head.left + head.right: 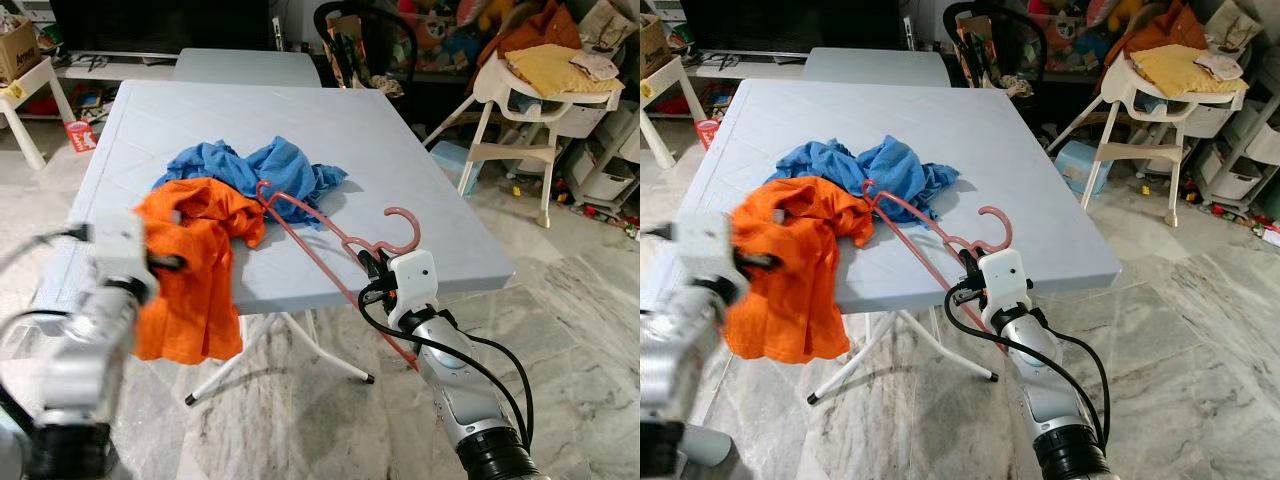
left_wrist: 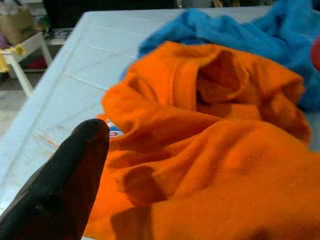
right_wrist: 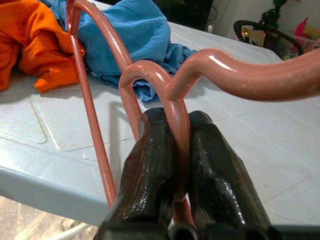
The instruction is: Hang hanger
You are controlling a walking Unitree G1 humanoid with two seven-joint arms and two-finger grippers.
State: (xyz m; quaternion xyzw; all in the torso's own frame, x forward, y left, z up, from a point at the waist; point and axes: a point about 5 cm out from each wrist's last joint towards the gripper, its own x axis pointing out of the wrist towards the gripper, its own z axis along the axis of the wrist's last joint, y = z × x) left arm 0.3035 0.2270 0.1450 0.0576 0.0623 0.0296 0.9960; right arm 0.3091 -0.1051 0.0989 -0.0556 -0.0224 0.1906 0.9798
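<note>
Right gripper (image 3: 172,150): my two black fingers are clamped on the pink hanger (image 1: 330,228) just below its hook, at the near edge of the grey folding table (image 1: 400,150). Hanger tilts; its far end is in the air in front of the blue cloth (image 1: 250,165), its lower bar hangs past the table edge. Left gripper (image 1: 170,263) sits at the orange garment (image 1: 195,260), which drapes over the table's near edge; one fingertip (image 2: 75,170) visible beside the fabric, finger state cannot be told.
</note>
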